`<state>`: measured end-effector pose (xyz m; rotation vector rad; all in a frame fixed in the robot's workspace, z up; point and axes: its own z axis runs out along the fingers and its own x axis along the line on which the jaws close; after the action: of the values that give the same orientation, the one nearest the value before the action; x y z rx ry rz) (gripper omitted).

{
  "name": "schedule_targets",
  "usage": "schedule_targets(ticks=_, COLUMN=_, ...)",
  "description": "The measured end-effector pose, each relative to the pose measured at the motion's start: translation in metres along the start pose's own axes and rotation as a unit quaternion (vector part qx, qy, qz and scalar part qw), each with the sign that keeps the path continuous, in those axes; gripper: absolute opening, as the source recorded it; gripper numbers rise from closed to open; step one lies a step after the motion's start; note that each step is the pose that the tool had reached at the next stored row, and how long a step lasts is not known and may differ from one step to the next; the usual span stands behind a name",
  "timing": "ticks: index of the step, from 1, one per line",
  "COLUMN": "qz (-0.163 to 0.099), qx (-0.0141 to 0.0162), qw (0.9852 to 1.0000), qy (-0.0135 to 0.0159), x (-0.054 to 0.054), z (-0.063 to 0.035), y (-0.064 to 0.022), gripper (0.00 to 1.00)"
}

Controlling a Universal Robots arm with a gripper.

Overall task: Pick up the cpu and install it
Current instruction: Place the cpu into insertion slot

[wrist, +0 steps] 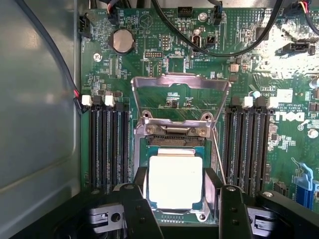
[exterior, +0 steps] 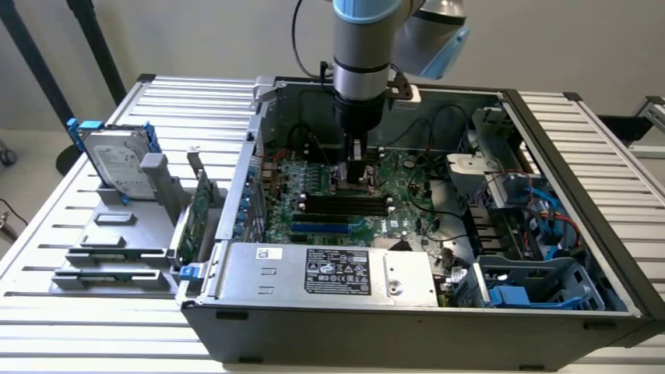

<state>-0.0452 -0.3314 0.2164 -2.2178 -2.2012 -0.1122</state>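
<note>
the cpu (wrist: 175,181) is held flat just above the socket (wrist: 172,130), directly between the two fingers of the gripper (wrist: 177,175). one dark finger (wrist: 139,181) stands against one side of the chip and its twin against the opposite side. the jaws are set at about the width of the chip and appear to be closed on its edges. in the exterior view the gripper (exterior: 357,175) hangs straight down from the arm (exterior: 364,47) over the socket, deep inside the open computer case (exterior: 416,312).

the cpu is a thin, nearly square plate. its top is smooth pale silver metal with rounded corners, framed by a narrow green rim. the socket below it is dull grey steel. its load plate (wrist: 180,82), an open rectangular frame, is swung up on the hinge at one end of the socket. the motherboard (wrist: 164,40) under the socket is dark green and crowded with small parts. black ribbed memory slots (wrist: 107,144) run along both sides of the socket. a round coin cell (wrist: 123,41) sits beyond the load plate.

the cpu's metal face points up toward the wrist. it has no clear long axis, and its edges run square with the socket frame and parallel to the memory slots.
</note>
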Motion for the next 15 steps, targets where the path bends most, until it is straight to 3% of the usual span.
schedule_targets(ticks=15, qz=0.006, qx=-0.0004, qw=1.0, qy=0.0001, x=-0.0005, z=0.0085, y=0.0017, gripper=0.54)
